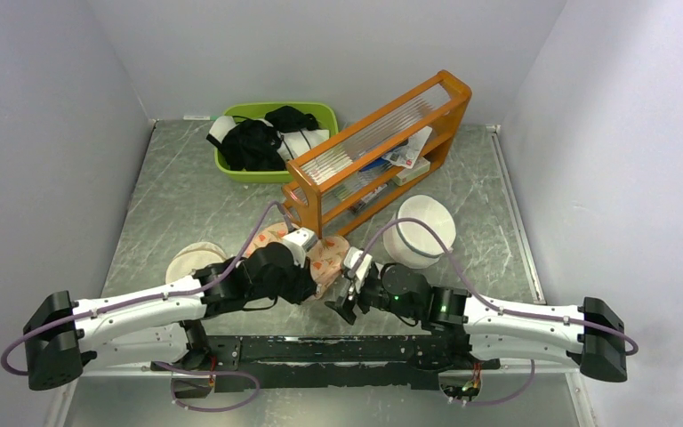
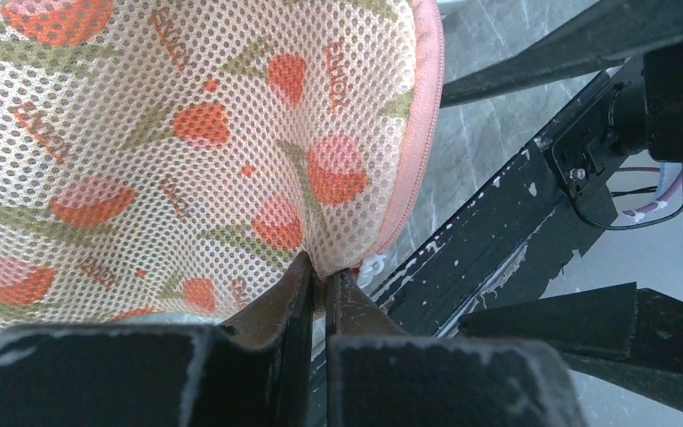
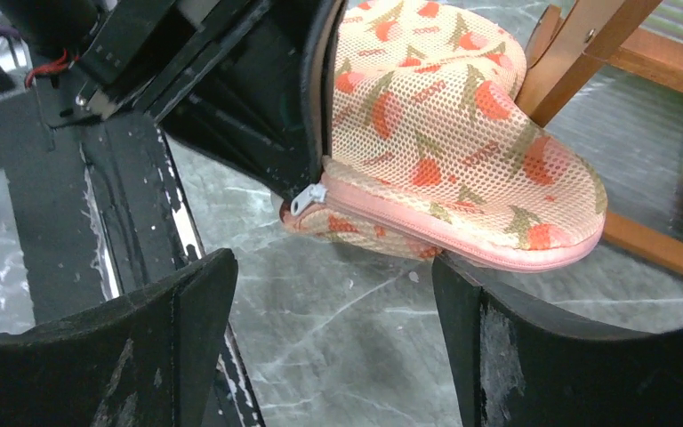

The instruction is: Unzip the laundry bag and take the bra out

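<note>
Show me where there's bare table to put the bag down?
Bare table lies on the left, between the green bin and the round beige pouch, and on the right, between the white cylindrical bag and the wall. The middle is crowded: laundry bag, left gripper, right gripper, orange rack.

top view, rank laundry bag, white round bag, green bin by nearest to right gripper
1. laundry bag, just left of the right gripper
2. white round bag, farther back on the right
3. green bin, far back left

green bin (image 1: 247,175) holding black clothes (image 1: 251,147) | orange rack (image 1: 308,203) centre | white bag (image 1: 422,227) right | beige pouch (image 1: 191,261) left
</note>
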`<act>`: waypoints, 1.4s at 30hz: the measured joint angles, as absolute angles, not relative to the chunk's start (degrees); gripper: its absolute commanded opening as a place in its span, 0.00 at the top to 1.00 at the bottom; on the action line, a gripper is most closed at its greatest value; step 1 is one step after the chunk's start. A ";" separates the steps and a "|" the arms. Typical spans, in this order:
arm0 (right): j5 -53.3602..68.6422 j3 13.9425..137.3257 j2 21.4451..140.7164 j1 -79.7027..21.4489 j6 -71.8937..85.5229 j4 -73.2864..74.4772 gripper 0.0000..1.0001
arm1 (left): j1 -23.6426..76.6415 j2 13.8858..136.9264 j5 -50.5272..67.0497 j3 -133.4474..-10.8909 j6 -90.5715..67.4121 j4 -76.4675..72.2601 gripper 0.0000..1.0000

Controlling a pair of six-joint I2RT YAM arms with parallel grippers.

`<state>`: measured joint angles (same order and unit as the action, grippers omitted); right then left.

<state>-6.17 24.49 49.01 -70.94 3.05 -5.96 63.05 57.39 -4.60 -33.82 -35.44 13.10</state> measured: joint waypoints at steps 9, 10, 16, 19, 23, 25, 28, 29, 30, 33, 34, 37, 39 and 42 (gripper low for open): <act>-6.17 21.47 47.99 -75.09 -7.57 -9.08 0.40 | 61.63 57.25 -0.73 -33.85 -36.03 13.10 0.93; -5.93 21.47 49.01 -75.83 -9.34 -9.72 0.43 | 61.58 57.25 -0.51 -33.89 -36.03 13.13 0.93; -4.08 21.63 54.92 -79.57 -21.50 -13.76 0.59 | 61.04 57.25 1.37 -34.02 -36.03 13.13 0.93; -4.12 22.50 57.43 -80.58 -26.48 -14.33 0.59 | 60.88 57.25 1.91 -34.02 -36.05 13.19 0.93; -4.45 22.94 57.65 -81.03 -31.14 -15.44 0.55 | 60.73 56.82 2.46 -34.02 -36.10 13.21 0.93; -4.67 22.94 57.21 -81.14 -32.84 -16.27 0.55 | 60.55 56.45 2.94 -34.02 -36.25 13.21 0.93; -5.43 22.92 56.90 -81.14 -34.98 -17.91 0.54 | 60.45 56.23 3.64 -34.02 -36.51 13.19 0.93; -5.63 22.92 56.97 -81.14 -35.66 -18.61 0.55 | 60.45 56.23 3.92 -34.02 -36.53 13.21 0.93; -5.96 22.87 57.17 -81.14 -36.29 -19.38 0.55 | 60.45 56.23 4.34 -34.02 -36.56 13.21 0.93; -6.79 22.79 58.19 -81.17 -37.67 -20.84 0.55 | 60.40 56.21 4.69 -34.02 -36.71 13.43 0.93; -7.01 22.63 58.50 -81.19 -38.06 -21.34 0.54 | 60.40 56.18 4.78 -34.02 -36.75 13.54 0.93; -7.29 21.58 59.05 -81.19 -39.13 -22.39 0.52 | 60.16 56.01 4.95 -34.02 -36.93 13.65 0.93; -7.51 21.17 59.42 -81.19 -39.77 -22.52 0.51 | 60.07 55.83 5.15 -34.02 -36.95 13.82 0.93; -8.60 20.82 60.14 -81.36 -40.58 -23.31 0.51 | 59.81 55.72 5.41 -34.02 -36.95 13.85 0.93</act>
